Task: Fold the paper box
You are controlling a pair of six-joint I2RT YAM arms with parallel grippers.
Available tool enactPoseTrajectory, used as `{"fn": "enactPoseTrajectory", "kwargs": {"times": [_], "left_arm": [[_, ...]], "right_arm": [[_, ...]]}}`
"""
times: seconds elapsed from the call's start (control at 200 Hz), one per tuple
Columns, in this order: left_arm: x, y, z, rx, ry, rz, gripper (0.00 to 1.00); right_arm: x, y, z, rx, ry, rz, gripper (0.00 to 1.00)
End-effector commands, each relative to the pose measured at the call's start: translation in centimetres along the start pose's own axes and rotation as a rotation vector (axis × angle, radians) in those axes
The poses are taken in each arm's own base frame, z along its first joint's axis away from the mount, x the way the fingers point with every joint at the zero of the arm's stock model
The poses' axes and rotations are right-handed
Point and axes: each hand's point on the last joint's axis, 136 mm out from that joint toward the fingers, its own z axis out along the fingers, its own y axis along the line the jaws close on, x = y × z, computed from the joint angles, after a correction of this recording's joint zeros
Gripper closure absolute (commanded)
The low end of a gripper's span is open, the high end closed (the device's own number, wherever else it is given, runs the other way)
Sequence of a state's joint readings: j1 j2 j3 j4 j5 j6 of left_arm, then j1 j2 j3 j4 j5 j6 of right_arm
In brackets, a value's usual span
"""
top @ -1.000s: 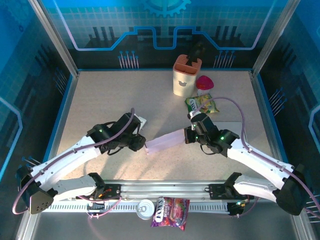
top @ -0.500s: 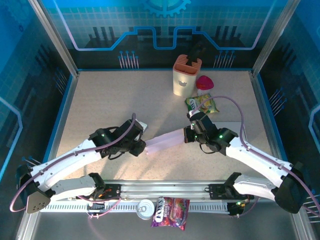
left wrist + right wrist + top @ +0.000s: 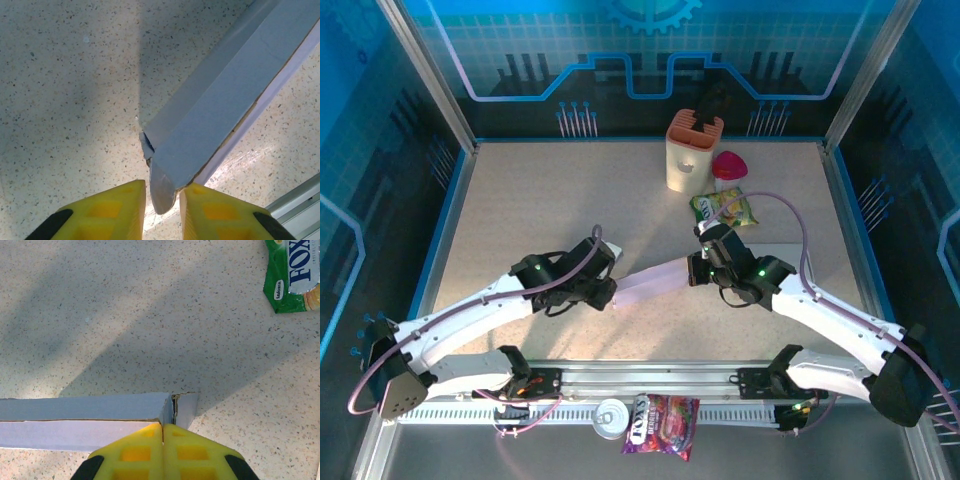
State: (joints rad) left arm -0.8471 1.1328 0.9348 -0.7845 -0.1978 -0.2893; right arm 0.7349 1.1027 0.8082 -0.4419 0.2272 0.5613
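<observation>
Where the paper box [image 3: 655,280] is found: at the near middle of the table [image 3: 540,200], stretched as a long, flattened pale strip between the two grippers, its right end set further back than its left.
Box form: a long folded ridge is seen along its length from the left wrist, and a short flap is turned out at each end.
Left gripper [image 3: 162,212]: the yellow fingers are set narrowly apart on either side of the rounded end flap; slivers of tabletop are seen between flap and fingers, so no clamp is shown.
Right gripper [image 3: 163,437]: the fingers are pressed together with no gap, and the box's thin end wall is taken at their tips, beside the small turned-out flap.
Left arm: reached in from the near left, the wrist kept low over the table.
Right arm: reached in from the near right.
Green snack packet [image 3: 724,208]: laid flat just behind the right gripper, apart from the box.
Beige holder [image 3: 688,158]: stood upright at the back, a red-topped item [image 3: 728,165] just beside it.
Near rail [image 3: 720,380]: a can [image 3: 611,417] and a purple sweet bag [image 3: 660,422] are laid side by side in front of it.
</observation>
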Motion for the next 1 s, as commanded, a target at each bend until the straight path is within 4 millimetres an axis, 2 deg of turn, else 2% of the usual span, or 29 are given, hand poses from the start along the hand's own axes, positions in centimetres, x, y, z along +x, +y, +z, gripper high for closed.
{"fn": "enactPoseTrajectory", "kwargs": {"times": [0.0, 0.085, 0.48, 0.71, 0.995], "left_arm": [[-1.5, -0.1, -0.6, -0.01, -0.045, -0.004, 0.8], [-1.8, -0.3, -0.7, -0.005, -0.056, -0.007, 0.83], [-1.9, -0.2, -0.9, -0.017, -0.051, -0.011, 0.84], [-2.1, -0.4, -0.5, -0.014, -0.047, -0.027, 0.96], [-2.5, -1.5, 0.0, 0.026, -0.023, -0.178, 1.0]], "right_arm": [[-0.6, 0.8, -0.6, -0.021, -0.007, 0.007, 1.0], [-0.6, 0.8, -0.7, -0.024, -0.011, 0.009, 1.0], [-0.5, 0.8, -0.6, -0.024, -0.007, 0.011, 1.0], [-0.5, 0.9, -0.5, -0.027, -0.002, 0.015, 1.0], [-0.5, 1.1, -0.3, -0.031, -0.001, 0.034, 1.0]]}}
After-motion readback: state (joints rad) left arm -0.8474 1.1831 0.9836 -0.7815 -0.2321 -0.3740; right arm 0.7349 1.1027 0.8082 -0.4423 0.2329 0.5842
